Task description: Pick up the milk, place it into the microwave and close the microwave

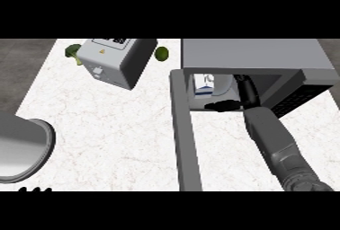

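The white and blue milk carton (205, 87) stands inside the open grey microwave (256, 56), and the black right hand (224, 106) beside it is apart, whether curled I cannot tell, probably so the door (184, 134) can close.

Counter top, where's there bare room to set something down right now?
The widest bare patch of the counter lies between the round metal object at the left and the open microwave door. The far edge is crowded: a toaster with broccoli beside it. The right hand fills the microwave opening.
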`<state>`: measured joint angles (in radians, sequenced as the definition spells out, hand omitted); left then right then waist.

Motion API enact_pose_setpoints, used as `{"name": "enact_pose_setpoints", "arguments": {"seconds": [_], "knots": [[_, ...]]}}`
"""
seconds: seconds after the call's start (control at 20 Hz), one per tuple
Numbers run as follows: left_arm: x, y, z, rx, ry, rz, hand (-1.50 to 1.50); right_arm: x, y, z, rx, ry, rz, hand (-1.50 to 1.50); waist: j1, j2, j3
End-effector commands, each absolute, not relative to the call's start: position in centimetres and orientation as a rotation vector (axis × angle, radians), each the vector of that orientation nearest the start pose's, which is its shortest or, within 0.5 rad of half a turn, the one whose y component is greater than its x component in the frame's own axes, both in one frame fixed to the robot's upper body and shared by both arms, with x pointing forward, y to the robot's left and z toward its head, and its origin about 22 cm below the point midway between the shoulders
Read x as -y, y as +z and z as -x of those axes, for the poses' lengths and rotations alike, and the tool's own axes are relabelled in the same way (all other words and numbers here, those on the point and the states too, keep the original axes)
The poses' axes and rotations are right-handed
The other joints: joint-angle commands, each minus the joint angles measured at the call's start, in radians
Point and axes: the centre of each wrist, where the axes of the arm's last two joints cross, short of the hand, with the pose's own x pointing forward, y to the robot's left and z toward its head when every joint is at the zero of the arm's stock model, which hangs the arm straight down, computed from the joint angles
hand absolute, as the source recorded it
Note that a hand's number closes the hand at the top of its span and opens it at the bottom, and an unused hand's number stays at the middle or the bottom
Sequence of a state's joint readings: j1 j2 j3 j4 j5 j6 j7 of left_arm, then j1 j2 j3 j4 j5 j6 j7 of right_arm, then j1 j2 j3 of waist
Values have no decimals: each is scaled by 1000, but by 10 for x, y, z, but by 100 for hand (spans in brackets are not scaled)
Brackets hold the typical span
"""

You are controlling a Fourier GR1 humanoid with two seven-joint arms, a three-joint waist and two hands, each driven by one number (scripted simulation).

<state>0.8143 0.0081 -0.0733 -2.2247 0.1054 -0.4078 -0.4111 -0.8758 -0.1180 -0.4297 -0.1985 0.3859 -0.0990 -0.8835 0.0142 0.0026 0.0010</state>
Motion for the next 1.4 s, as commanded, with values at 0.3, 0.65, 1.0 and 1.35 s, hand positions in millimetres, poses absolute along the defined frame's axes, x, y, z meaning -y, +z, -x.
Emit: {"name": "enact_pose_setpoints", "arguments": {"seconds": [0.3, 0.65, 1.0, 1.35], "knots": [[-217, 64, -94, 1880, -128, 259, -150, 236, -98, -338, 1864, 289, -19, -150, -48, -13, -2], [-197, 47, -125, 1814, -292, 294, 150, 256, -109, -306, 1885, 261, -74, -150, -69, -17, -3], [-179, 39, -158, 1745, -408, 290, 150, 301, -95, -262, 1901, 243, -34, -150, -68, -14, -4], [-149, 20, -204, 1639, -600, 331, 150, 338, -78, -202, 1893, 236, 100, -150, -65, -5, -3]]}}
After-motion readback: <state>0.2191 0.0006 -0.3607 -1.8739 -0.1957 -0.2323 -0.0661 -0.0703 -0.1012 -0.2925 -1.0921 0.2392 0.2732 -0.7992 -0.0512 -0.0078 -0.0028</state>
